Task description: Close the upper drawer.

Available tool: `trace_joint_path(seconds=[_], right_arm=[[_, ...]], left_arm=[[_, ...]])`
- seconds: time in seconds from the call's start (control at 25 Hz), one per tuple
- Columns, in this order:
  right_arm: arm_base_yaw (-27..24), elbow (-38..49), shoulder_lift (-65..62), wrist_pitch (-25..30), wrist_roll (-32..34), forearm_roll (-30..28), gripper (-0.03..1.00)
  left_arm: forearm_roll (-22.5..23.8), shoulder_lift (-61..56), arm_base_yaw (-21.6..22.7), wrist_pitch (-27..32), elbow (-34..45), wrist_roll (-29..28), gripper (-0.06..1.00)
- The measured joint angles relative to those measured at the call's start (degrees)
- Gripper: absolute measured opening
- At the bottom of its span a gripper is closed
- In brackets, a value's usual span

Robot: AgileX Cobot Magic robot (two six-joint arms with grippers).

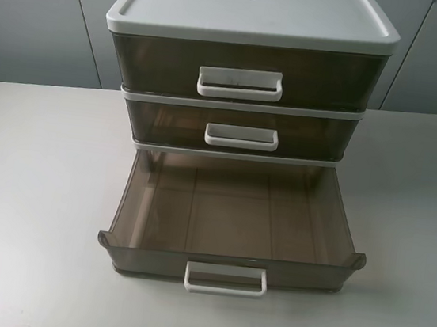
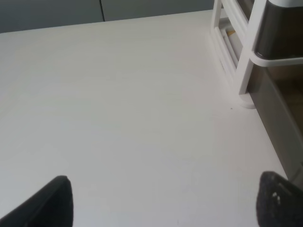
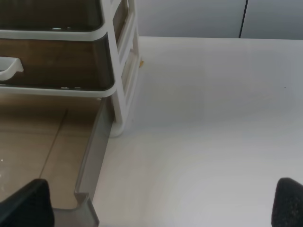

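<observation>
a white-framed drawer cabinet [image 1: 253, 12] stands on a pale table [image 1: 32, 188], toward the 12 o'clock side of the high view. it holds three smoky-brown see-through drawers. the top two are pushed in flush. the third one, at the bottom of the stack, is pulled far out toward 6 o'clock; it has a tall front wall, flared rim and white loop handle [image 1: 226, 279]. it is empty inside, and its front wall sits close to the near table edge.

neither arm shows in the high view. in the left wrist view the left gripper [image 2: 161, 203] hangs over bare table with its two dark fingertips [image 2: 54, 201] spread wide apart, holding nothing; the cabinet's corner post and the drawer's side wall [image 2: 274, 118] lie off at about 2 o'clock of that view, apart from the fingers.

in the right wrist view the right gripper [image 3: 156, 208] is also spread wide and empty. one fingertip [image 3: 28, 203] hovers over the open drawer [image 3: 42, 142], near its front corner; whether it touches the rim cannot be told. the other fingertip is over bare table, well outside the drawer.
</observation>
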Motion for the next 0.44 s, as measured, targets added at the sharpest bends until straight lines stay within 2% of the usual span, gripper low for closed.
trace_joint_path(seconds=[0.44], right_arm=[[0.0, 0.0, 0.0, 0.0, 0.0, 0.0, 0.7]], left_arm=[[0.0, 0.0, 0.0, 0.0, 0.0, 0.0, 0.74]])
